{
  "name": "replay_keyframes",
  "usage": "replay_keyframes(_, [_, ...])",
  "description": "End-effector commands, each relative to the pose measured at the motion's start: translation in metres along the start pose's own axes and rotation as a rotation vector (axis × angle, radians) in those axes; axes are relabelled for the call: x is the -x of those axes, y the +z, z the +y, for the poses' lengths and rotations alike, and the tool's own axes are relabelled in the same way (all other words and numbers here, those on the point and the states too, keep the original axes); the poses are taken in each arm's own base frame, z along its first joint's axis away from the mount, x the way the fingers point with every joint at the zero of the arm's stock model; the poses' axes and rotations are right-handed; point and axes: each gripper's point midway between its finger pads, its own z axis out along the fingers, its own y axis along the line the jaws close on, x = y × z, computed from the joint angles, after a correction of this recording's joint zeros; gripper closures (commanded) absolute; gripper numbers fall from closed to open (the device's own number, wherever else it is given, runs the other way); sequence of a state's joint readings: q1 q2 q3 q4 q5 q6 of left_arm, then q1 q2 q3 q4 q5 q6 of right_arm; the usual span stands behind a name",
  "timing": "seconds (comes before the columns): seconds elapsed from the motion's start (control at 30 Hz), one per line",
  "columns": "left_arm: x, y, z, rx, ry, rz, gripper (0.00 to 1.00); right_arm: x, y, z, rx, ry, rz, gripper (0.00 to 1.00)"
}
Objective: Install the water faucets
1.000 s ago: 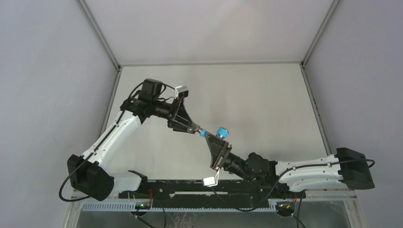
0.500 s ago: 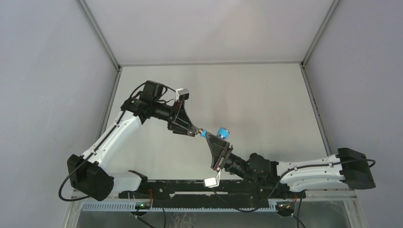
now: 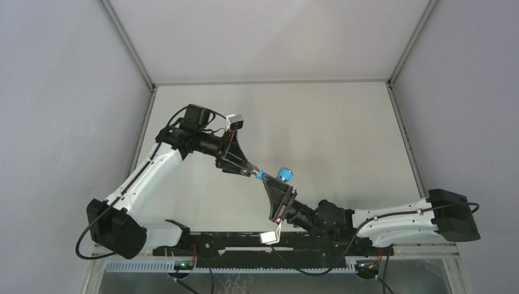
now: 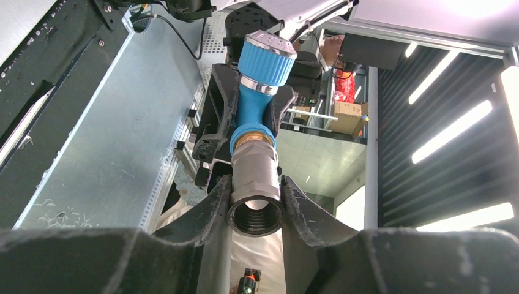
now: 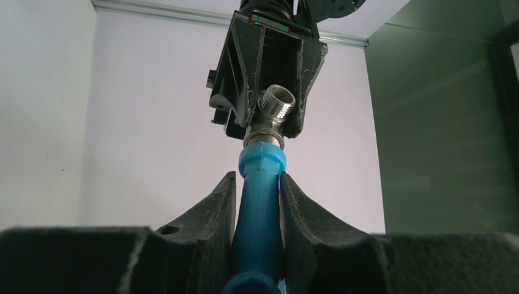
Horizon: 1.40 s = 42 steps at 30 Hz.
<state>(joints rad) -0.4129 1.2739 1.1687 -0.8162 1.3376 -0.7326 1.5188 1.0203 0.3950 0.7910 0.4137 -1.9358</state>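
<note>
Bright-blue bent plastic tap (image 4: 260,92), held in the air above the white table (image 3: 343,122), pinched round its stem by the right gripper (image 5: 258,196), its brass threaded end seated in the small grey metal fitting (image 4: 256,180) clamped in the left gripper (image 4: 256,205).

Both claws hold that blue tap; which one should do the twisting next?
Probably left: the left gripper clamps the grey fitting end-on, in line with its wrist, while the right gripper steadies the blue tap.
</note>
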Motion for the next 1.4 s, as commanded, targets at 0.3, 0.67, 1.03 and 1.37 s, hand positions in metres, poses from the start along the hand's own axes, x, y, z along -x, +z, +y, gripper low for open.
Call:
replay_keyframes(0.3, [-0.015, 0.000, -0.016, -0.047, 0.077, 0.051, 1.00, 0.006, 0.001, -0.010, -0.052, 0.064, -0.033, 1.00])
replay_keyframes(0.67, [-0.014, 0.000, -0.017, -0.041, 0.108, 0.044, 1.00, 0.005, 0.003, -0.016, -0.091, 0.171, -0.035, 1.00])
replay_keyframes(1.03, [-0.014, 0.000, -0.017, -0.031, 0.161, 0.027, 1.00, -0.002, 0.005, -0.014, -0.101, 0.354, -0.027, 1.00])
replay_keyframes(1.37, [-0.013, 0.000, -0.021, -0.039, 0.212, -0.012, 1.00, -0.001, 0.012, -0.016, -0.120, 0.554, -0.016, 1.00])
